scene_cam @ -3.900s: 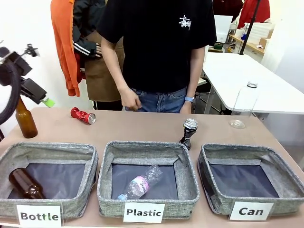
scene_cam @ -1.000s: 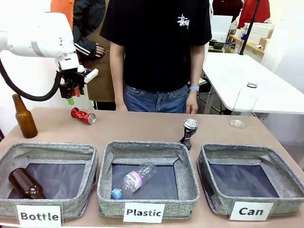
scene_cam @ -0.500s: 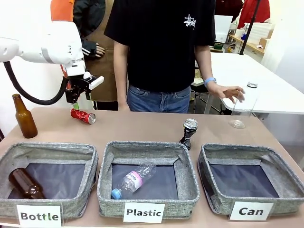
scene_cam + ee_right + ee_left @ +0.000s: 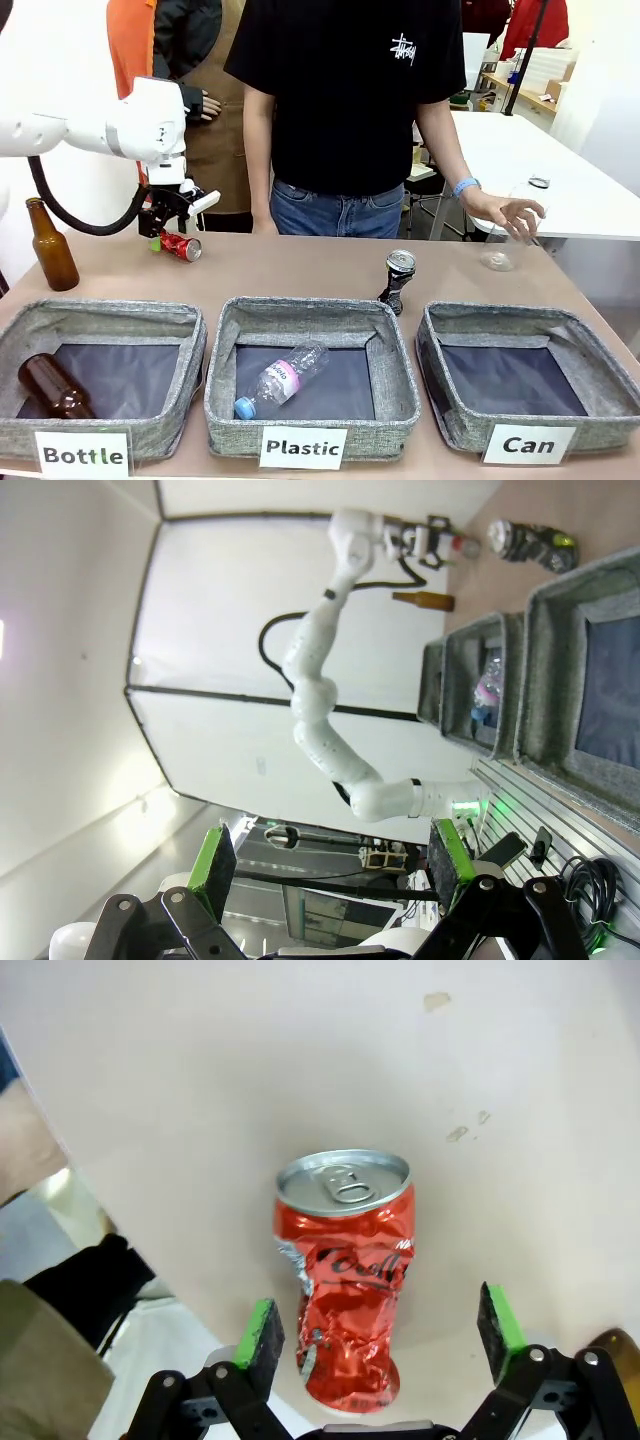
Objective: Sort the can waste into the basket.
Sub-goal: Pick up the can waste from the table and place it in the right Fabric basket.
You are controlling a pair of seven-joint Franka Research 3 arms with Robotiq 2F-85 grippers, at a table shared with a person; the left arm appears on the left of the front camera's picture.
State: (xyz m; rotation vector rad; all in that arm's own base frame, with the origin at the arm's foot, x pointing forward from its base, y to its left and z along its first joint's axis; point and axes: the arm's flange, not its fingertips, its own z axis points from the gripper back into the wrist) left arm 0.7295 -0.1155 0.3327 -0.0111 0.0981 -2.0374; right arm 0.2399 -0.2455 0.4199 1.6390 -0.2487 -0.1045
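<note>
Jaws of L hand (image 4: 378,1305) wide open, green pads either side of red can (image 4: 345,1260), not touching it; nothing gripped. Red can lies on its side, far left of table (image 4: 300,265). Black can (image 4: 398,278) stands just behind Plastic bin (image 4: 222,380). Can basket (image 4: 600,432) front right, well apart from red can. R hand (image 4: 328,865) wide open too, holding nothing.

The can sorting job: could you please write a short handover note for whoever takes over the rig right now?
Left gripper: open, jaws either side of the red can, which lies on the table, far left; not closed on it.
Right gripper: open, holding nothing.
Dark can: stands behind the Plastic bin.
Can basket: no cans inside.
Done: nothing sorted. Left: grasp red can, drop in basket, then the dark can.
</note>
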